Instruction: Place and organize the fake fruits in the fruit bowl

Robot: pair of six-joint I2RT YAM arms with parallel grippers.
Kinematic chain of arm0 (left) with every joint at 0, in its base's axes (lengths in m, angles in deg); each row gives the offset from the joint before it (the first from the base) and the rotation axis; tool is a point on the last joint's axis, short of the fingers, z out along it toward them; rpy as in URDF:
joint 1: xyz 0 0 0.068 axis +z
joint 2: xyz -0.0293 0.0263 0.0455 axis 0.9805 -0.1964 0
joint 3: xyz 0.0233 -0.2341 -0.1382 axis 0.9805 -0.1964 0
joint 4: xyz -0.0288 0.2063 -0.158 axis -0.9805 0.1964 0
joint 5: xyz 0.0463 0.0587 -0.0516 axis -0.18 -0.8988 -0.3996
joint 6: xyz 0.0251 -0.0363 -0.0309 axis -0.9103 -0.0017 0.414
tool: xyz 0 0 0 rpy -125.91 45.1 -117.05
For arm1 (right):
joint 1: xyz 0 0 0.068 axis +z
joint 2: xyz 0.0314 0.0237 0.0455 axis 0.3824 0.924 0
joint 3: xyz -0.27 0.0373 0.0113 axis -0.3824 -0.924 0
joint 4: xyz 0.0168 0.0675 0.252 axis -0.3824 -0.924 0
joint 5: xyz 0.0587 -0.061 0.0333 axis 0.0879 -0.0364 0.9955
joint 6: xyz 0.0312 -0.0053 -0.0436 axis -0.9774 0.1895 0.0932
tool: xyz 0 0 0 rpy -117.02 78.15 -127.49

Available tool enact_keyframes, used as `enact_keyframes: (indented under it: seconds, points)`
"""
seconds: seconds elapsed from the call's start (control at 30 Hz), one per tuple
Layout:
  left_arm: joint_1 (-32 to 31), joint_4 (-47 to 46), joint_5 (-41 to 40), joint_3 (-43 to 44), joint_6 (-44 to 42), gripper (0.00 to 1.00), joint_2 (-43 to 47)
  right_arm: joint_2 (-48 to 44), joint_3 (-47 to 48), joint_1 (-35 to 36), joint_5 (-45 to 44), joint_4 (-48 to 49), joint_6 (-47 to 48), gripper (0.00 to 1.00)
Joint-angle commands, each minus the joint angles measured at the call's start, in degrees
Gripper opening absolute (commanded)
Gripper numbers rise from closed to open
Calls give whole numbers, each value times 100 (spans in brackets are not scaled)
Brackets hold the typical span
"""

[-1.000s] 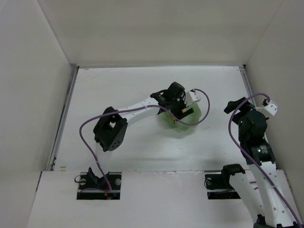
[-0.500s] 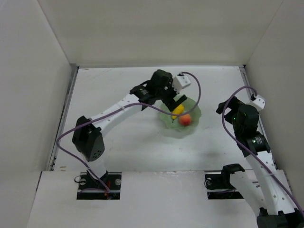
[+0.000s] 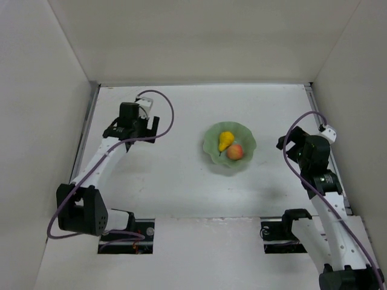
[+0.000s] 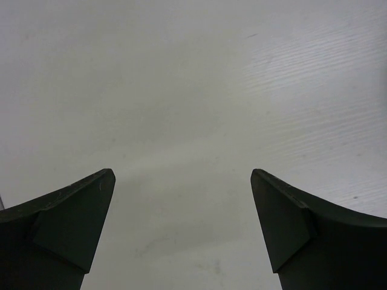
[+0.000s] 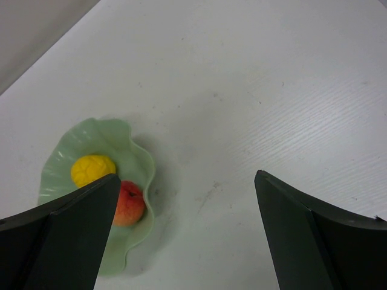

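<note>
The pale green scalloped fruit bowl [image 3: 211, 144] sits right of the table's middle. The yellow pear [image 3: 225, 140] and the orange-red peach [image 3: 235, 151] lie in it side by side, touching. My left gripper [image 3: 153, 124] is open and empty, well to the left of the bowl; its wrist view shows only bare table between its fingertips [image 4: 91, 205]. My right gripper [image 3: 286, 143] is open and empty, just right of the bowl. Its wrist view shows the bowl [image 5: 97, 136] at lower left, with the pear [image 5: 92, 168] and the peach [image 5: 129, 202] beside its left fingertip.
White walls enclose the table on the left, back and right. A raised white ledge with the two arm bases [image 3: 124, 231] runs along the near edge.
My left arm has let go over the bowl and swung far left, away from it. The pear and peach now lie uncovered in the bowl. The right arm has barely moved.
</note>
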State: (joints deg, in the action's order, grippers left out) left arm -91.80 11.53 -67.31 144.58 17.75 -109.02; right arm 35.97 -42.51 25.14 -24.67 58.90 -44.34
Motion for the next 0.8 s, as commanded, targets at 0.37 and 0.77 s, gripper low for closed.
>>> enact_keyframes:
  seconds: [0.37, 0.77]
  points:
    - [1844, -495, -94, -878, 1293, 100, 1153, -141, -132, -428, 416, 69, 155, 100]
    - [2003, -486, 47, -826, 1399, 99, 1136, -124, -203, -393, 416, 113, 155, 100]
